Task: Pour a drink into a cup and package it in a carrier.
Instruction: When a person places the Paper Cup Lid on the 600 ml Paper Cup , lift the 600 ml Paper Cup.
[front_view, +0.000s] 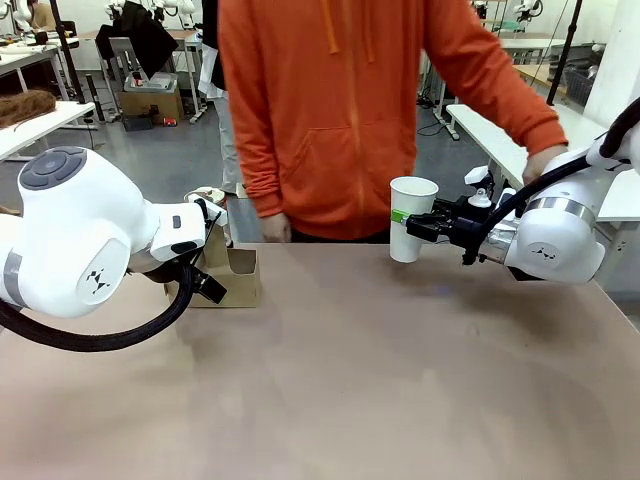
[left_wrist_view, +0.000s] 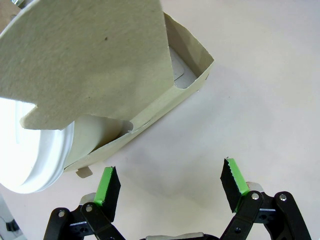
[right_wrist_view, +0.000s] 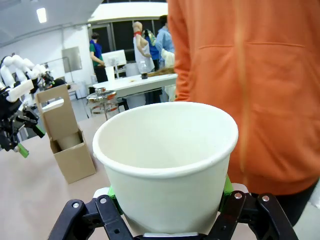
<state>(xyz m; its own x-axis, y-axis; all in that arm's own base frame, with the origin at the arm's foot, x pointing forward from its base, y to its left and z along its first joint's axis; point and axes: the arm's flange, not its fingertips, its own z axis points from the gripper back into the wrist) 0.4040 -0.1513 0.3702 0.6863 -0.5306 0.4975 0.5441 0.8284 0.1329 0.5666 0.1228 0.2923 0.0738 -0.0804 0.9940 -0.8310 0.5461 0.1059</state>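
My right gripper (front_view: 416, 228) is shut on the cup (front_view: 411, 200), a white paper cup without a lid, held upright above the table's far edge in front of the person. In the right wrist view the cup (right_wrist_view: 165, 150) stands between the green pads (right_wrist_view: 227, 185), and no liquid shows on its inner wall. The brown cardboard carrier (front_view: 238, 277) stands at the far left with a white lidded cup (left_wrist_view: 35, 160) in it. My left gripper (left_wrist_view: 170, 182) is open just beside the carrier (left_wrist_view: 150, 115), touching nothing. I cannot make out the drink.
A person in an orange hoodie (front_view: 340, 110) stands at the far edge, one hand (front_view: 275, 229) at the table and the other (front_view: 541, 160) over my right arm. A round vessel (front_view: 205, 196) shows behind the carrier. The brown tabletop (front_view: 350, 380) is bare in front.
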